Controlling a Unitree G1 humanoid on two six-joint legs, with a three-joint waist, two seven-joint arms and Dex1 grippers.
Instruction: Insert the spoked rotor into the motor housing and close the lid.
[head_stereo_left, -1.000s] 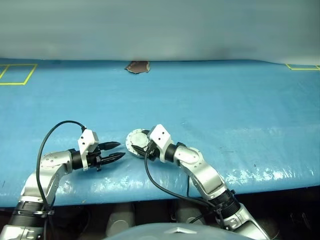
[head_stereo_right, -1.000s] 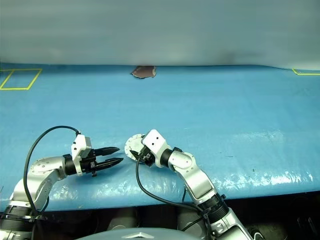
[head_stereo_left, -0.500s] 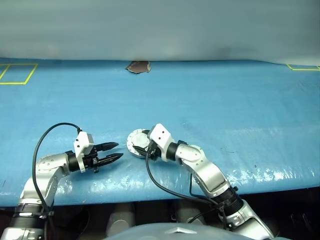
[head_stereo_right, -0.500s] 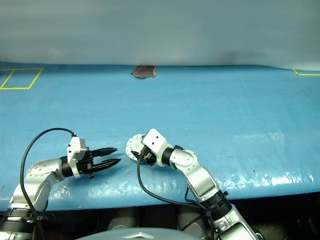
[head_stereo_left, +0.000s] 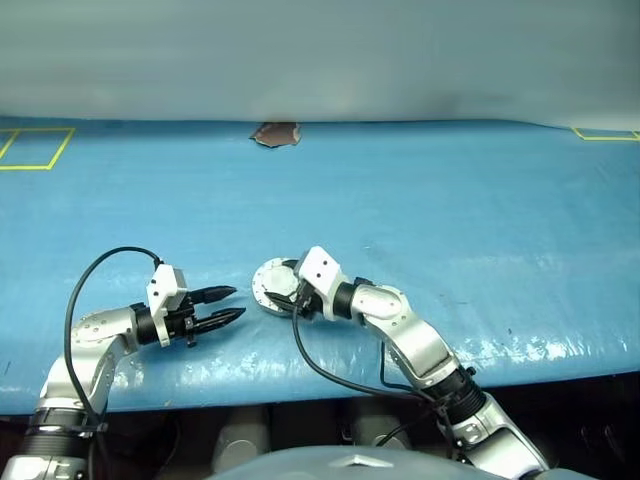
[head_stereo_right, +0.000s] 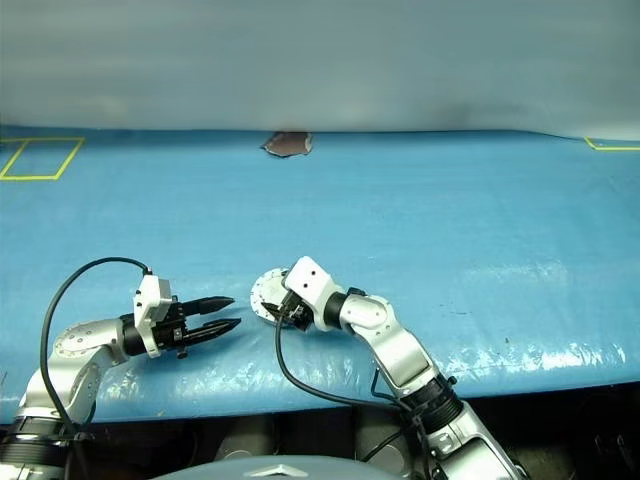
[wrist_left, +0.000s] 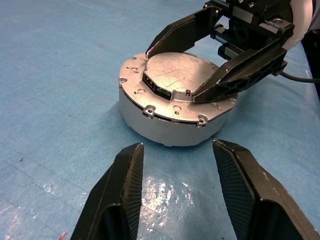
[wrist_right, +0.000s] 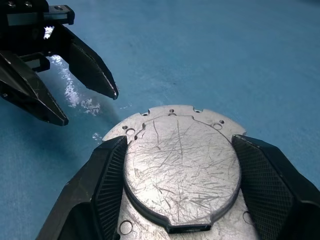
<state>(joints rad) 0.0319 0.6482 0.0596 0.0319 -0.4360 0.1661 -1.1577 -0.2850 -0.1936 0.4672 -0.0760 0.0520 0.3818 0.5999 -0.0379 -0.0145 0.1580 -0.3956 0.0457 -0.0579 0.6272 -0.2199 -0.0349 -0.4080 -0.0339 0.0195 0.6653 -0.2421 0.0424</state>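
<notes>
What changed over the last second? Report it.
The left gripper drew back slightly from the motor, and nothing was gripped or released. The right gripper still sits open over the closed motor, a finger on either side of the raised plate on the lid. The left gripper still hovers open beside the motor, not touching it.
</notes>
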